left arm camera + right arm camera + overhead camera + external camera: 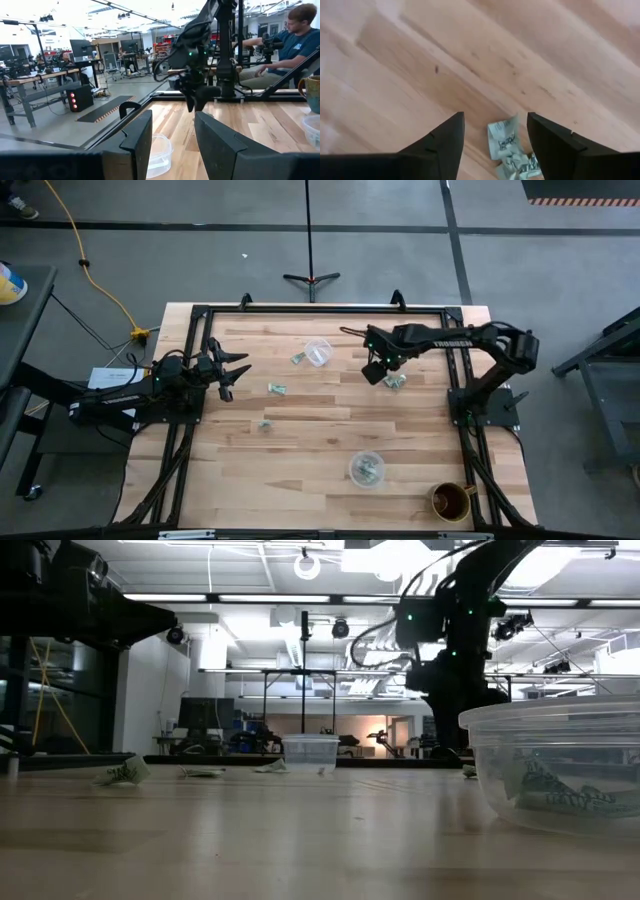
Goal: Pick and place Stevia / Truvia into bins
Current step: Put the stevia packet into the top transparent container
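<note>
Pale green and white sachets lie flat on the wooden table: one beside the far clear cup, one, one, and a crumpled little pile. The near clear cup holds several sachets. My right gripper hangs open just above the table beside the pile. In the right wrist view the pile lies between the open fingers, untouched. My left gripper is open at the table's left side, level, pointing toward the right; its view shows the far cup.
A brown mug stands at the table's near right corner. A black frame rail runs along the far edge. A person sits beyond the table. Bare wood stretches between the two cups.
</note>
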### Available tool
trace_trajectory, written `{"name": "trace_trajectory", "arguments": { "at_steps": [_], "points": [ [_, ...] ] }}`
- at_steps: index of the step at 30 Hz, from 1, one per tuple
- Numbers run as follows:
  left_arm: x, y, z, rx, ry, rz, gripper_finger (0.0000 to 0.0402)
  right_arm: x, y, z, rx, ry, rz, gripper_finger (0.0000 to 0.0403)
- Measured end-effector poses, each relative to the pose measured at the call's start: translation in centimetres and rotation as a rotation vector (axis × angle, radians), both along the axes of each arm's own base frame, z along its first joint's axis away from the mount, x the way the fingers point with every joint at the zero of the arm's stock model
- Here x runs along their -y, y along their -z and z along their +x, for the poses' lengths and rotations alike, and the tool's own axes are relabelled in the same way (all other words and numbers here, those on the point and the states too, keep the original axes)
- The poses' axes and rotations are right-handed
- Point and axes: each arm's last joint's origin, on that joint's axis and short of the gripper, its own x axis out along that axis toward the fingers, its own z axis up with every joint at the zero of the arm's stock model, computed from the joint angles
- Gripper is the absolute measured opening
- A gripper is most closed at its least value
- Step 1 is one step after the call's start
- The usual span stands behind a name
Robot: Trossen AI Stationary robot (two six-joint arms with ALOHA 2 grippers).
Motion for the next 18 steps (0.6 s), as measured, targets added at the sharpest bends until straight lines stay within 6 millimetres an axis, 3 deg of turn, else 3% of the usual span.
{"name": "trace_trajectory", "arguments": {
  "at_steps": [8, 18],
  "points": [
    [0.0, 0.1, 0.0, -0.005, 0.0, -0.001, 0.0182, -0.1, 1.9, -0.1, -0.113, -0.03, 0.068, 0.0206],
    [0.0, 0.1, 0.0, -0.007, 0.0, -0.002, 0.0182, 0.0, 2.2, -0.1, -0.142, -0.022, 0.027, 0.0199]
  ]
}}
